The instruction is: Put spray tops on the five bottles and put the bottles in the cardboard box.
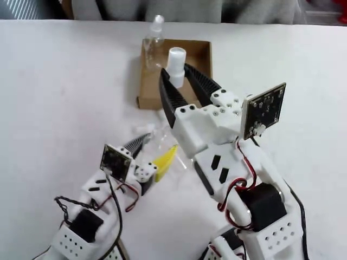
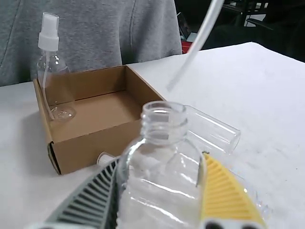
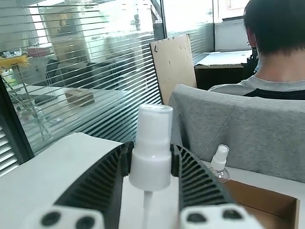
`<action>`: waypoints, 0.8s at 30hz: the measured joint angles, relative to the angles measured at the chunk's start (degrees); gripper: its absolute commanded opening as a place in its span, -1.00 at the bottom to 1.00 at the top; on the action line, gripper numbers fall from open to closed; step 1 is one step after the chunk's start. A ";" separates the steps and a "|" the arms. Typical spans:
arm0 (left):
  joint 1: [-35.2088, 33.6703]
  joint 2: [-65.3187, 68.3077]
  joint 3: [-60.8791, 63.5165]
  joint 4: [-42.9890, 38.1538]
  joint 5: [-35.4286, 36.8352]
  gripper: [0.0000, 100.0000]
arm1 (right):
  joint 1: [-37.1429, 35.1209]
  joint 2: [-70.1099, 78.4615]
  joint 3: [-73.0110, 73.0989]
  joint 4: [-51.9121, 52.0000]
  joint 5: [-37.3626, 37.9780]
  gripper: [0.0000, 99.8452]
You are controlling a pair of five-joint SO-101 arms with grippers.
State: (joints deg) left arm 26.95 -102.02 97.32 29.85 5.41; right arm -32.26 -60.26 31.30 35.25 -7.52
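– While the left gripper [image 1: 160, 143] sits at the near left of the table [image 1: 65, 81], what is its condition?

– Its grey and yellow fingers are pressed against the two sides of a clear bottle [image 2: 159, 157]. The bottle's neck is open, with no top fitted, and points toward the cardboard box [image 2: 95, 143].

– State the condition of the right gripper [image 1: 174, 71].

– Its black fingers pinch a white spray top [image 3: 152, 138] by the collar. The top is upright. Its thin dip tube [image 2: 198, 40] hangs below it. From above, the top sits over the box.

– Where is the box?

– It lies at the far centre of the table, open side up, just beyond both grippers.

– What does the box contain?

– One capped bottle [image 2: 53, 86] stands upright in the far left corner, with its spray top already fitted. The remaining floor of the box is bare cardboard.

– Are other bottles on the table?

– At least two bottles lie on their sides on the table, outside the box, just beside the held bottle. Whether they touch it cannot be determined.

– Is the spray top in contact with the held bottle?

– No. The top is well above the open neck, and the tube's lower end is apart from it.
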 measured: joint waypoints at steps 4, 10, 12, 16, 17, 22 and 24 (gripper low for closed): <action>0.00 0.00 0.00 0.00 0.00 -0.79 | 0.00 2.29 0.00 0.00 0.00 -0.97; 0.00 0.00 0.00 0.00 0.00 -0.79 | 0.00 4.31 0.00 0.00 0.00 -0.97; 0.00 0.00 0.00 0.00 0.00 -0.79 | 0.00 4.31 0.00 0.00 0.00 -0.97; 0.00 0.00 0.00 0.00 0.00 -0.79 | 0.00 4.31 0.00 0.00 0.00 -0.97; 0.00 0.00 0.00 0.00 0.00 -0.79 | 0.00 4.31 0.00 0.00 0.00 -0.97; 0.00 0.00 0.00 0.00 0.00 -0.79 | 0.00 4.22 2.11 0.00 0.00 -0.97; 0.00 0.00 0.00 0.00 0.00 -0.79 | 0.00 4.31 4.31 0.00 0.00 -0.97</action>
State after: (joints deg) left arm 26.95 -102.02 97.32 29.85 5.41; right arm -32.26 -55.96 35.60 35.25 -7.52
